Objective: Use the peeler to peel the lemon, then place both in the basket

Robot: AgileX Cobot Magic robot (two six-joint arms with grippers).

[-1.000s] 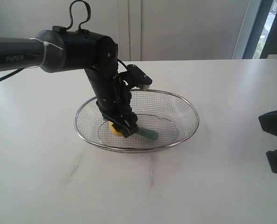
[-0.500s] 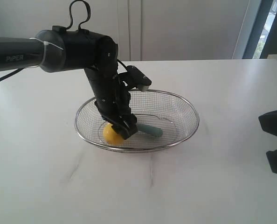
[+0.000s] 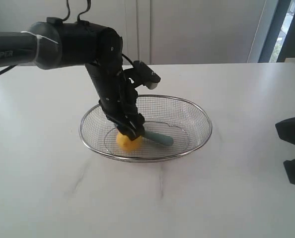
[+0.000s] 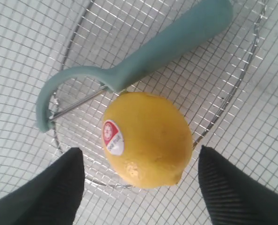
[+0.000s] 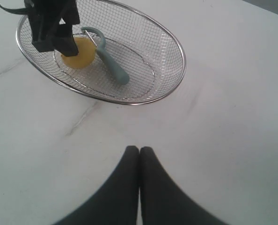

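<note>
The yellow lemon (image 3: 129,142) (image 4: 147,139) (image 5: 78,52) with its red-and-white sticker lies on the mesh floor of the silver wire basket (image 3: 197,115) (image 5: 176,47), touching the teal-handled peeler (image 3: 160,138) (image 4: 171,44) (image 5: 112,63) beside it. My left gripper (image 3: 130,133) (image 4: 139,161) hangs open just above the lemon, a finger on each side with a gap to the fruit. My right gripper (image 5: 139,150) is shut and empty over bare table, well away from the basket; only its dark body (image 3: 294,148) shows at the exterior view's right edge.
The basket stands mid-table on a white marbled tabletop (image 3: 227,198). The left arm (image 3: 73,42) reaches in from the left above the basket's rim. A wall and a window frame (image 3: 274,29) run behind the table.
The left gripper has let go of the lemon and lifted a little. The lemon now rests in the basket against the peeler. The right arm has not moved.
</note>
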